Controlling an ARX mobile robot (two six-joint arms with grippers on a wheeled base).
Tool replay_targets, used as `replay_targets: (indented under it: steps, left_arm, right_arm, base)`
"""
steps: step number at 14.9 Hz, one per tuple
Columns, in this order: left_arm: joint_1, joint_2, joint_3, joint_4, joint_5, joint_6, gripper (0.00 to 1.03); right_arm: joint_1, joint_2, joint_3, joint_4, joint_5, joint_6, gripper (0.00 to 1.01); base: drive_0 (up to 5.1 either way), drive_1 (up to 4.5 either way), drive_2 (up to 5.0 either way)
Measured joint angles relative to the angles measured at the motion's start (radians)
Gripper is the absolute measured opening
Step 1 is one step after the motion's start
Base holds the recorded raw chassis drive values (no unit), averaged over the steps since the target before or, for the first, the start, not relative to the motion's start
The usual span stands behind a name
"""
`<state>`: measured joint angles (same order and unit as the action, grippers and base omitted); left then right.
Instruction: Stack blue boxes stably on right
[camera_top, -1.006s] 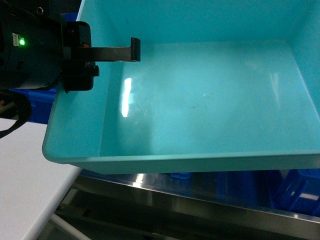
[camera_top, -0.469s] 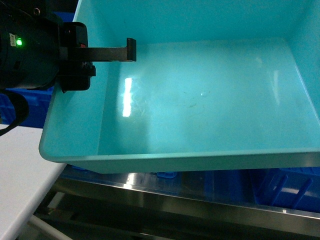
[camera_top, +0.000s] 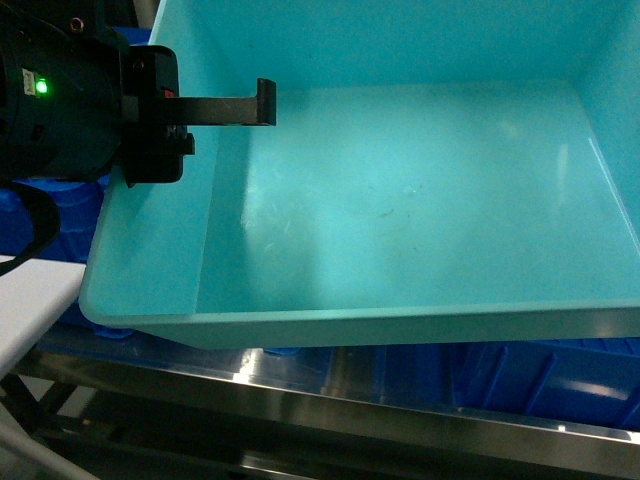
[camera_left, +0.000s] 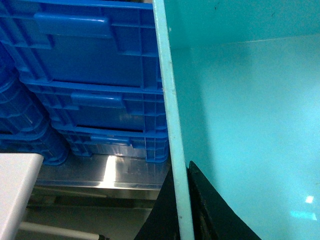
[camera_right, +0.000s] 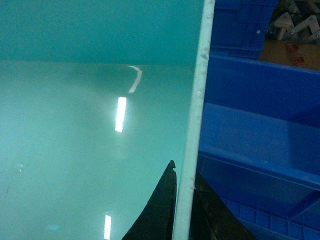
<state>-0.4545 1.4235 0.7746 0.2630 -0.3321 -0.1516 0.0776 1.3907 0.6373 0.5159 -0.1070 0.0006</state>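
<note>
Turquoise tub (camera_top: 400, 200) held aloft over steel shelf (camera_top: 400, 415), filling view from 9 to 3 o'clock; left end effector (camera_left: 182, 200) pinching left wall, right end effector (camera_right: 182, 210) pinching right wall; thin, smooth, light, likely flexy and slippery; best gripped at opposite rims; ribbed blue crates (camera_left: 95, 75) at 9 o'clock

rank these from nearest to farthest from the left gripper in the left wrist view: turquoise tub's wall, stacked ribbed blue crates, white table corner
1. Turquoise tub: its left wall runs between the left gripper's fingers, touching them.
2. Stacked ribbed blue crates: outside the tub wall, up and left, on the steel shelf.
3. White table corner: far lower left edge of the view, beyond the shelf's end.
</note>
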Motion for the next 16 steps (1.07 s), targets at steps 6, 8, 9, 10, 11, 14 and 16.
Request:
replay_targets:
  steps: [6,8,9,10,11,14,16]
  left_arm:
    - [-0.001,0.000,0.000,0.000,0.000,0.001,0.02]
    - [0.000,0.000,0.000,0.000,0.000,0.001,0.02]
    - [0.000,0.000,0.000,0.002,0.000,0.001,0.02]
    - [0.000,0.000,0.000,0.002,0.000,0.001,0.02]
    - [0.000,0.000,0.000,0.001,0.000,0.001,0.02]
    - [0.000,0.000,0.000,0.002,0.000,0.001,0.02]
    - [-0.002,0.000,0.000,0.002,0.000,0.001,0.02]
  right_arm:
    - [0.000,0.000,0.000,0.000,0.000,0.000,0.07]
    - [0.000,0.000,0.000,-0.003,0.001,0.000,0.07]
    - [0.000,0.000,0.000,0.000,0.001,0.000,0.07]
    - [0.000,0.000,0.000,0.000,0.001,0.000,0.07]
    - [0.000,0.000,0.000,0.000,0.001,0.000,0.07]
    - [0.000,0.000,0.000,0.000,0.000,0.000,0.07]
    - [0.000,0.000,0.000,-0.003,0.001,0.000,0.07]
  base:
    - [4.6,-2.30,-2.3]
    - [4.5,-2.38,-2.4]
    - [4.5,-2.32,-2.3]
    - [4.6,-2.26,-2.3]
    - [4.6,-2.25,-2.3]
    - [4.5,-2.30,-2.3]
    - [4.4,-2.37,-2.4]
